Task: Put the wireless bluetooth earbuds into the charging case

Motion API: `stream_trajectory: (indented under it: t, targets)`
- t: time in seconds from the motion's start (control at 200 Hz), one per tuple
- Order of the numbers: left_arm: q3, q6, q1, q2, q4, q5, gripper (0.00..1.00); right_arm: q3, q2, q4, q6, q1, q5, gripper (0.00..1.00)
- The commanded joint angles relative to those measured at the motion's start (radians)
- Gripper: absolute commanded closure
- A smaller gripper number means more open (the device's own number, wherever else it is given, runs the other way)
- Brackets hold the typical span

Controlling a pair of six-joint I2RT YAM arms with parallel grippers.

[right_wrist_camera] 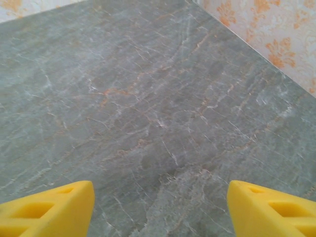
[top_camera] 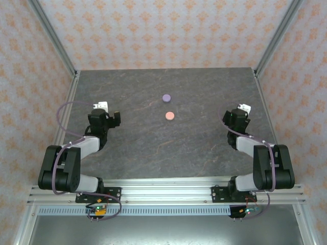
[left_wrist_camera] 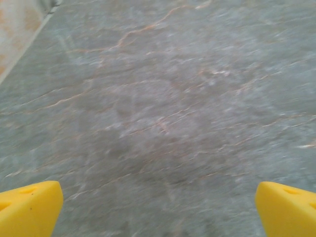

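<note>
Since neither set of jaws has anything in it, we log this as a free-hands moment. The left jaws are spread wide, yellow fingertips [left_wrist_camera: 30, 210] far apart over bare desk [top_camera: 133, 148]. The right jaws are likewise open, fingertips [right_wrist_camera: 47, 211] apart with nothing between. Two round cases lie mid-desk. The pink case [top_camera: 169, 116] is roughly level with both sets of jaws and between them, to the right of the left jaws and to the left of the right jaws. The lilac case [top_camera: 166, 97] sits just beyond it, a little farther out from both. Both look shut from above. Where the earbuds are we cannot tell: they are too small at this range to say whether they lie loose on the stone or sit inside the cases. To do the step well, we would first bring one wrist over the cases and check. If a bud lies loose, we would come from above with jaws narrowed to suit so small a piece and pinch across the stem, not the rounded head. The other jaws should steady the matching-colour case, which we judge could skid on this smooth stone. Lower slowly and release only once seated.
</note>
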Motion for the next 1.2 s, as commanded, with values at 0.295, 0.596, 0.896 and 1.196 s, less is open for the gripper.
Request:
stream_trajectory:
  t: [0.295, 0.596, 0.896, 1.196]
  targets:
    - [-0.061, 0.013, 0.006, 0.099, 0.278, 0.063, 0.00, -0.068, 0.122, 0.312, -0.048, -0.004, -0.095, 0.24]
    - [-0.051, 0.007, -0.006, 0.097, 0.251, 0.009, 0.00, -0.059, 0.125, 0.297, -0.064, 0.017, -0.066, 0.01]
    - [-0.051, 0.008, -0.008, 0.097, 0.250, 0.007, 0.00, -0.057, 0.126, 0.294, -0.068, 0.019, -0.065, 0.00]
    - [-0.049, 0.008, -0.008, 0.097, 0.249, 0.006, 0.00, -0.057, 0.124, 0.293, -0.071, 0.020, -0.061, 0.01]
